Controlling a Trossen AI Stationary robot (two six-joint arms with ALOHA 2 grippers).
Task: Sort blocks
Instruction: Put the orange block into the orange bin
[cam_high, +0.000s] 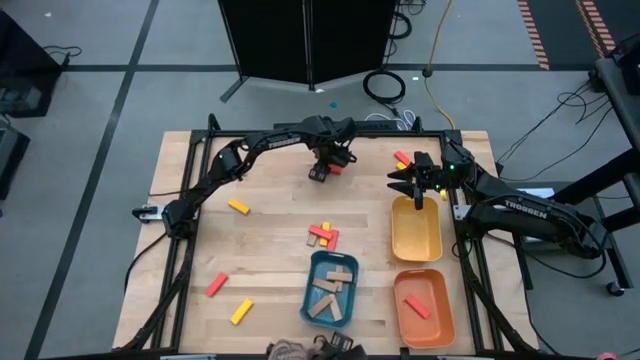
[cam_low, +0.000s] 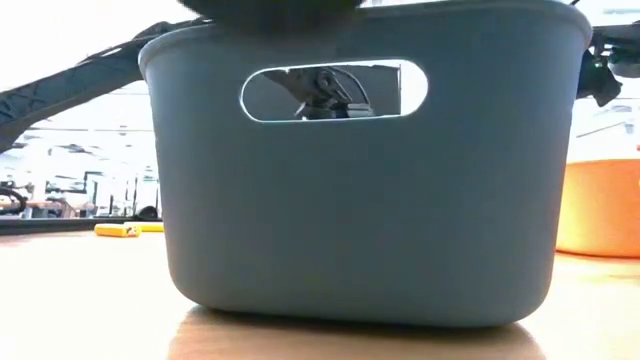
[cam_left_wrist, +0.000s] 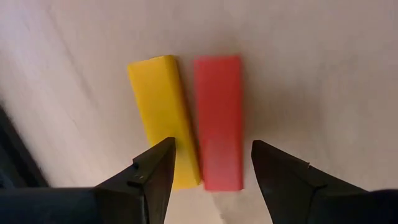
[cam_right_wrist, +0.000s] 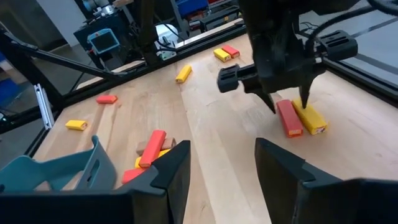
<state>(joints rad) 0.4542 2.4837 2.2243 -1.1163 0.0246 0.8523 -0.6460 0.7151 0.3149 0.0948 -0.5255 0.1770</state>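
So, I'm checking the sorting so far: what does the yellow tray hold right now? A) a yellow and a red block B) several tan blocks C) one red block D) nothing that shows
D: in the high view the yellow tray shows only bare floor, while the right gripper hovers at its far rim.

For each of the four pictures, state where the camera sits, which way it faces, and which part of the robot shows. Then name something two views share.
High: above, facing down on the table; both arms.
Low: at tabletop height, facing the blue tray; arm parts behind.
Left wrist: facing down on a red block and a yellow block; open left pincer.
Right wrist: facing across the table; open right pincer.
Shared: the right wrist view also shows that pair, under the left pincer.
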